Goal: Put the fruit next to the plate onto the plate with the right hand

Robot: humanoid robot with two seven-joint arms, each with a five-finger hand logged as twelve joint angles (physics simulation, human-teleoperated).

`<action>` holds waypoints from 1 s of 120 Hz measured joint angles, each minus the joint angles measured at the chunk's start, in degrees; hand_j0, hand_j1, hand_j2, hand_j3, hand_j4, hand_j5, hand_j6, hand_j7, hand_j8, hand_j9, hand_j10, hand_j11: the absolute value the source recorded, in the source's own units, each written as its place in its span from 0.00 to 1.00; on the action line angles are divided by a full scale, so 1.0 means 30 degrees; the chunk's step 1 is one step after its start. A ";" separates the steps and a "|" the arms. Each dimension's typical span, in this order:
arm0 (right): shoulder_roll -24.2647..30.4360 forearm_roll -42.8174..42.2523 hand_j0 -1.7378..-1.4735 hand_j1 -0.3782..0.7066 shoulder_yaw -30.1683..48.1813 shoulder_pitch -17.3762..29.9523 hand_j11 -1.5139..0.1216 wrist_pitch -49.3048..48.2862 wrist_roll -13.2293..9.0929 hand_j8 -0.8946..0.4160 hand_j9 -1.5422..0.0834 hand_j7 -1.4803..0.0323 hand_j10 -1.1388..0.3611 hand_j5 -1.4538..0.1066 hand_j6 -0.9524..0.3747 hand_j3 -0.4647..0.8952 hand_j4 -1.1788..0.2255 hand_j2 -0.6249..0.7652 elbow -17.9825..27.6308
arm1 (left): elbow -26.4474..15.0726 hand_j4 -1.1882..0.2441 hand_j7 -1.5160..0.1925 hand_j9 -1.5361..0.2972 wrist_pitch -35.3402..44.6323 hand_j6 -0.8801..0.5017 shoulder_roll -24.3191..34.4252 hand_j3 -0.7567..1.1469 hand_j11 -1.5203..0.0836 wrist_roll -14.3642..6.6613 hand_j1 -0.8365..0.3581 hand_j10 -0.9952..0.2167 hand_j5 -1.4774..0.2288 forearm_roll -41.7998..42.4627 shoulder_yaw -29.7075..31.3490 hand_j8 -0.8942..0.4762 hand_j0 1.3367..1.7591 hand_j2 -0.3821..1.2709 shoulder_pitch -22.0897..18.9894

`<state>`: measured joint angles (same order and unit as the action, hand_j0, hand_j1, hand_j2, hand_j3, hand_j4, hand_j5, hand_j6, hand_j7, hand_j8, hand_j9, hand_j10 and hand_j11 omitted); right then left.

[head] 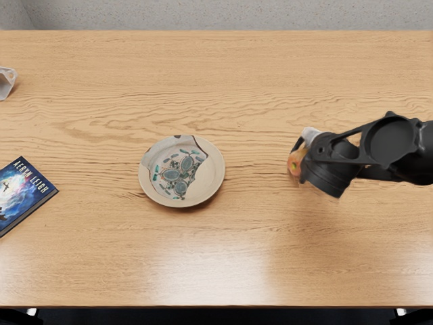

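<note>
Right hand [330, 169] tight up against the fruit [295, 163], out at 3 o'clock from the plate [215, 172].

Black and chunky, on an arm [406, 145] coming in from 3 o'clock. Cannot tell if open or closed on the fruit: too much of the hand turned away to see. At the hand's 9 o'clock side, touching it, the fruit: small and orange. Not on the plate, and well apart from it. Cannot tell if sitting on the table [237, 81] or lifted off it. Farther toward 9 o'clock, past plain wood, the plate: round, cream, with blue-green marks in the middle. At 8 o'clock from the plate, by the table's edge, a blue book [20, 193], partly cut off. At 10 o'clock, a small white thing [5, 81], also cut off, too little showing to name.
</note>
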<state>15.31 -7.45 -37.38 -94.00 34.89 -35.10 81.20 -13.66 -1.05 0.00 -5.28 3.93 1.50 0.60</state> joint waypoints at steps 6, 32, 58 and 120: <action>0.1258 0.0004 0.34 0.52 0.1549 0.0019 0.30 0.0005 0.0001 0.48 0.33 0.32 0.40 0.30 0.48 0.34 0.46 0.62 -0.0048 | 0.0003 0.83 0.89 0.84 0.0000 0.64 0.0000 0.40 0.95 0.0000 0.99 0.82 0.87 0.0003 0.0000 0.65 0.76 0.23 0.0005; 0.5887 0.0033 0.35 0.50 1.5310 0.5826 0.21 -0.5450 0.0063 0.44 0.25 0.26 0.34 0.22 0.45 0.34 0.47 0.62 -0.1951 | 0.0007 0.83 0.89 0.84 0.0000 0.64 0.0000 0.40 0.95 0.0002 0.99 0.82 0.87 -0.0003 -0.0009 0.65 0.76 0.23 -0.0017; 0.0711 -0.1274 0.35 0.46 2.0001 0.8753 0.19 -0.9005 0.0044 0.44 0.21 0.24 0.32 0.18 0.45 0.34 0.49 0.58 -0.5124 | 0.0005 0.83 0.89 0.84 0.0000 0.64 0.0000 0.40 0.95 0.0002 0.99 0.82 0.87 -0.0003 -0.0007 0.65 0.76 0.23 0.0002; -0.2389 -0.3609 0.32 0.26 2.0256 1.0070 0.59 -0.9309 0.0035 0.58 0.62 0.65 0.61 0.58 0.61 0.34 0.71 0.54 -0.6380 | 0.0010 0.83 0.89 0.84 0.0001 0.64 0.0000 0.40 0.95 0.0001 0.99 0.82 0.87 -0.0001 -0.0005 0.65 0.76 0.23 -0.0017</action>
<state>8.15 -18.27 23.39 -63.79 6.97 -35.00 62.06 -13.63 -1.05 0.00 -5.27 3.92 1.49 0.55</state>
